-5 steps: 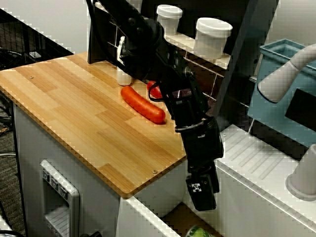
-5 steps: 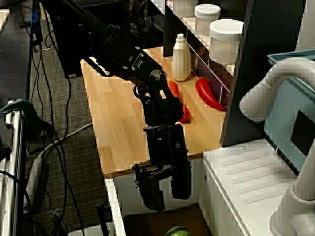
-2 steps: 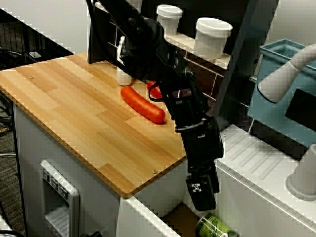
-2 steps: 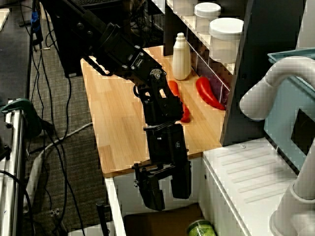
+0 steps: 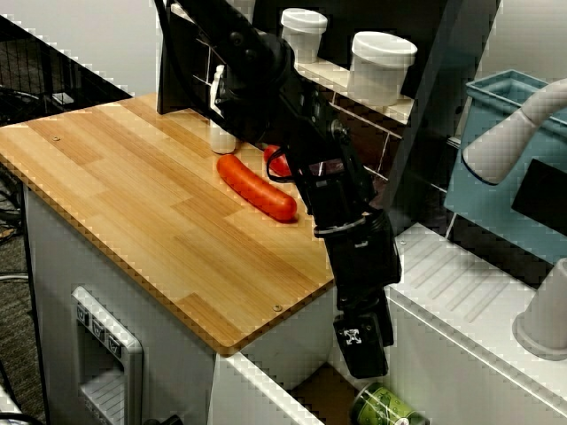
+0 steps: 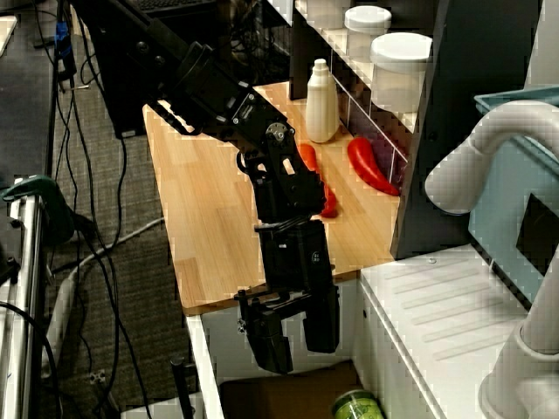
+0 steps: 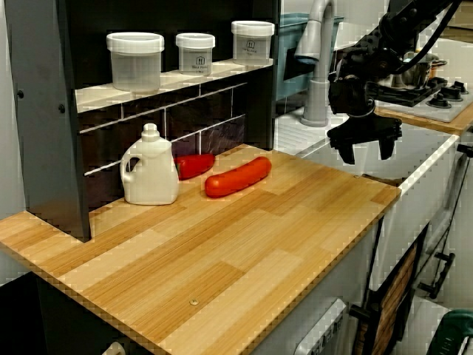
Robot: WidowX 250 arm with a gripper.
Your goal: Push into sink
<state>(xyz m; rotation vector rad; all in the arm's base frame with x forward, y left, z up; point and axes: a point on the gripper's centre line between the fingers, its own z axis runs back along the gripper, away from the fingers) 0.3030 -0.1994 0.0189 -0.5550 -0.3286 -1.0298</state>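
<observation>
The green can (image 6: 354,407) lay inside the sink (image 6: 288,388), at the bottom middle of the high view looking along the counter. The gripper (image 6: 288,336) hung just above the sink, at the wooden counter's (image 5: 142,221) near edge, with its jaws apart and nothing between them. The pushing step looked done, since the can rested on the brown floor. Next, the arm would likely just need to lift away without bumping the can.

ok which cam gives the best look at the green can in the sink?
The high view over the wires: the green can lies on the brown floor of the sink, below the gripper. The counter-corner view crops the can at the frame edge. The shelf-front view hides it.
</observation>
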